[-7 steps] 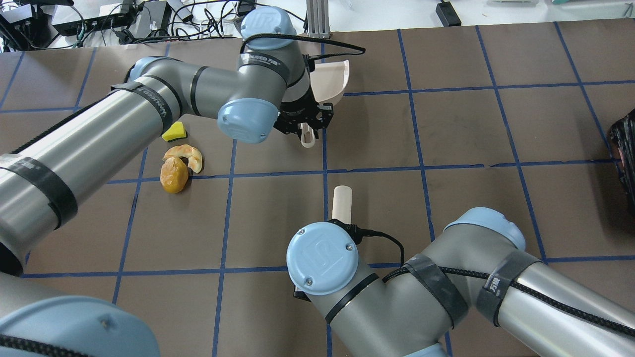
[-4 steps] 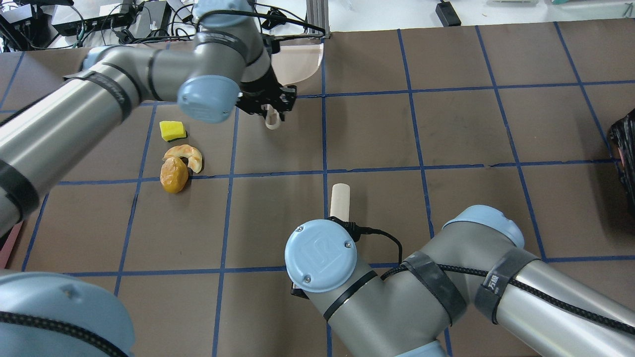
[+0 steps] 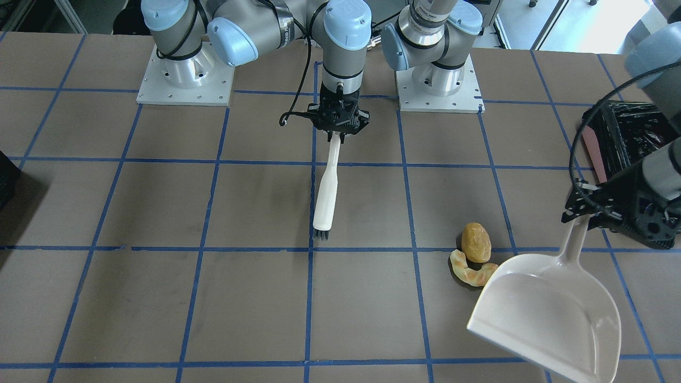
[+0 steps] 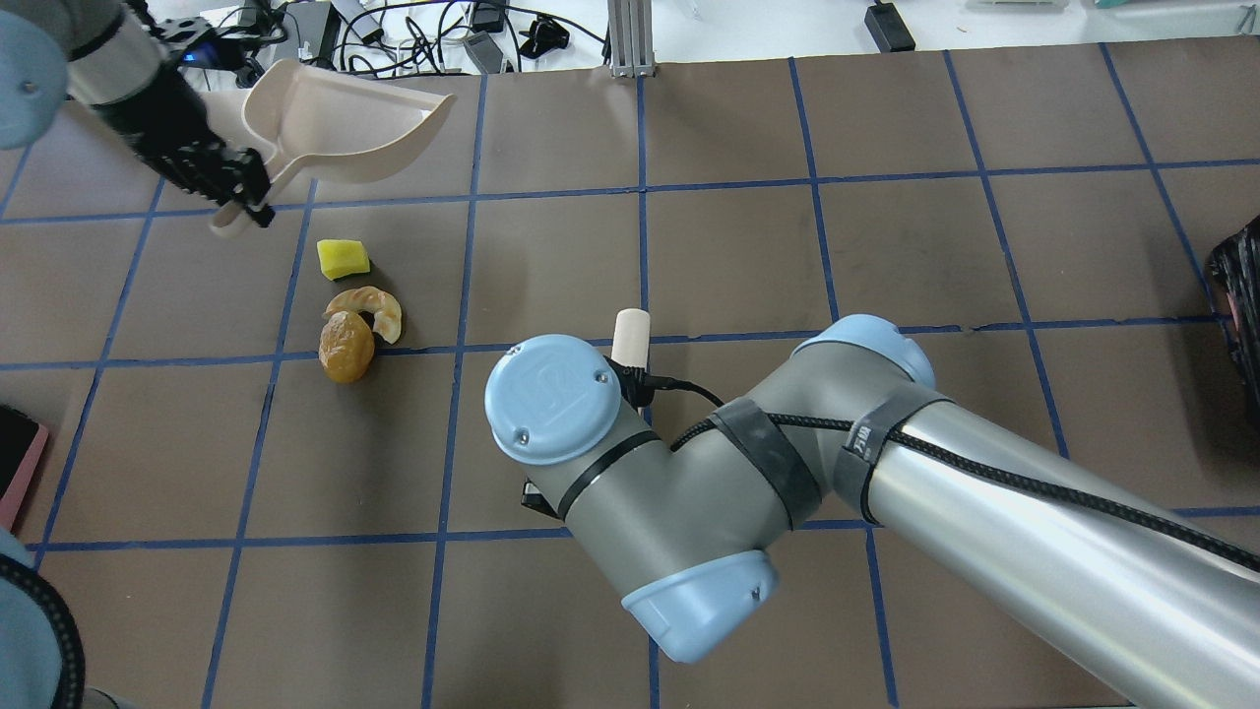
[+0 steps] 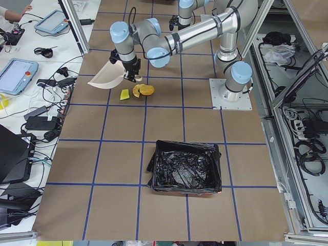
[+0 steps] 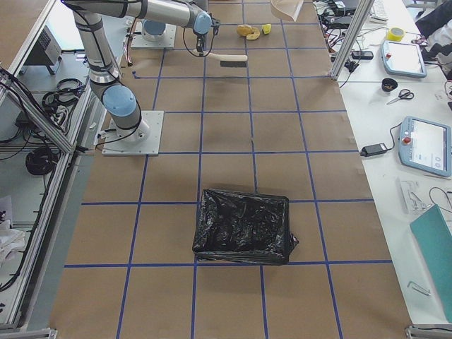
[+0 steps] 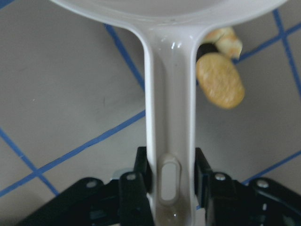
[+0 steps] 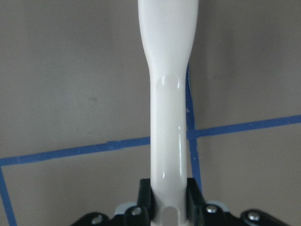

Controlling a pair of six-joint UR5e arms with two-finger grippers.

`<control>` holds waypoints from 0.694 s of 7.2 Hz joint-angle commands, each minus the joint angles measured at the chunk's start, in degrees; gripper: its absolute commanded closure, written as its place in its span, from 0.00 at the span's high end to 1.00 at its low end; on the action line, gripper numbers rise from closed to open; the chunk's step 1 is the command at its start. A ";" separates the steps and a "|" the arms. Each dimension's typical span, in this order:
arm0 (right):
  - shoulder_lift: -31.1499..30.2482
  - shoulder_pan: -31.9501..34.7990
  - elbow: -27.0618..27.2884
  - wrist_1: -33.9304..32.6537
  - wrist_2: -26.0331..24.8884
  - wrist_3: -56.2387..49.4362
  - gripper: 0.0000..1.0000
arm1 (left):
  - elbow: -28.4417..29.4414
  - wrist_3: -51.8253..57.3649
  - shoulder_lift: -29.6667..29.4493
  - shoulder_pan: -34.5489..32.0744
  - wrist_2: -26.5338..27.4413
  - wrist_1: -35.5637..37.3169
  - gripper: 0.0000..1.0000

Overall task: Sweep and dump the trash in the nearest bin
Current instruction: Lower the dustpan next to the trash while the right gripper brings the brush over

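Left hand (image 7: 170, 176) is clamped on the dustpan (image 3: 548, 314) handle, a finger on each side, snug. The pan hangs tilted at the far left of the worktop (image 4: 748, 266), and it looks lifted clear, though I can't swear to that from here.

Right hand (image 8: 168, 200) has the brush (image 3: 326, 194) by the end of its handle, fingers closed tight against it. The brush points away from the robot's base along a blue tape line, bristles at the far tip, right by a crossing line.

Trash is all on the worktop, in the robot's left half, between pan and brush. The lump (image 4: 346, 350) sits touching the crescent (image 4: 369, 303), which curls round its far end. The wedge (image 4: 343, 258) lies just beyond them, apart, nearest the pan. In the front view the pan hides the wedge from me.

The bin (image 3: 590, 149) is at the left end of the worktop, black liner open, well apart from the trash.
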 commanded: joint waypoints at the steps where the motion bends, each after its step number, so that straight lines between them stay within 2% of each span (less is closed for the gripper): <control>1: 7.61 0.03 -9.47 0.37 0.17 0.40 0.00 | -0.97 33.57 -2.18 7.71 5.44 6.91 0.00; 2: 11.12 0.12 -13.78 0.55 0.17 3.36 0.00 | -3.33 42.25 -3.85 8.34 6.57 13.24 0.00; 3: 12.55 0.64 -15.91 0.98 0.34 7.83 0.00 | -4.83 48.95 -5.34 8.52 10.15 20.96 0.00; 4: 12.57 1.08 -16.11 0.99 0.78 11.96 0.00 | -5.11 54.84 -7.01 8.61 10.28 22.43 0.00; 5: 12.74 2.56 -16.29 0.64 3.48 15.83 0.00 | -5.02 56.21 -8.86 8.61 10.19 22.62 0.00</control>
